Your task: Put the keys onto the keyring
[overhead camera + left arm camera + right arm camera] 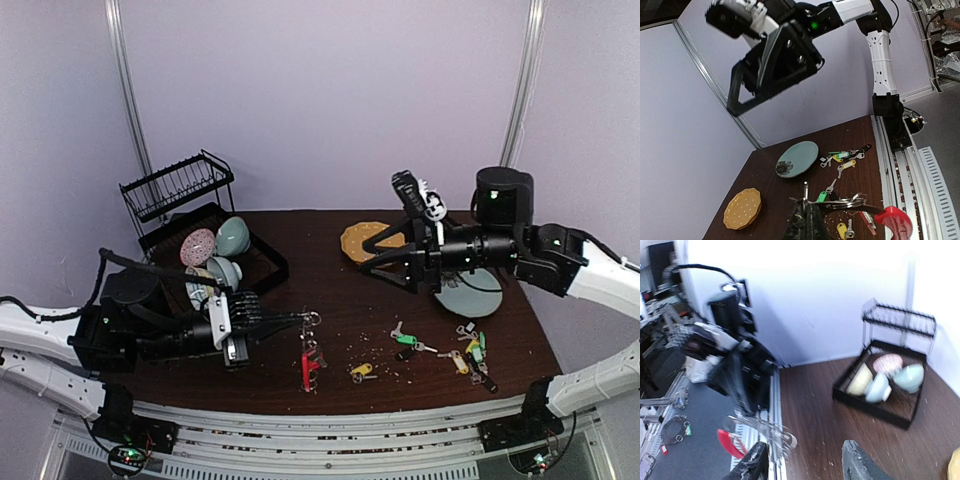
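Observation:
My left gripper (298, 321) is shut on the keyring (311, 358), which hangs from its tips just above the table with the red arc lowest. In the left wrist view the shut fingers (806, 206) pinch the silver loops of the keyring (852, 202), and the red arc (895, 221) shows at the right. Loose keys lie on the table: a green-tagged one (404, 338), a yellow-tagged one (362, 371) and a cluster (472, 352). My right gripper (385, 262) hovers open and empty above the table, well apart from the keyring (765, 430).
A yellow dotted plate (358, 238) lies behind the right gripper and a teal plate (472, 293) under the right arm. A black dish rack (190, 215) with bowls stands at the back left. Crumbs dot the wood near the keys.

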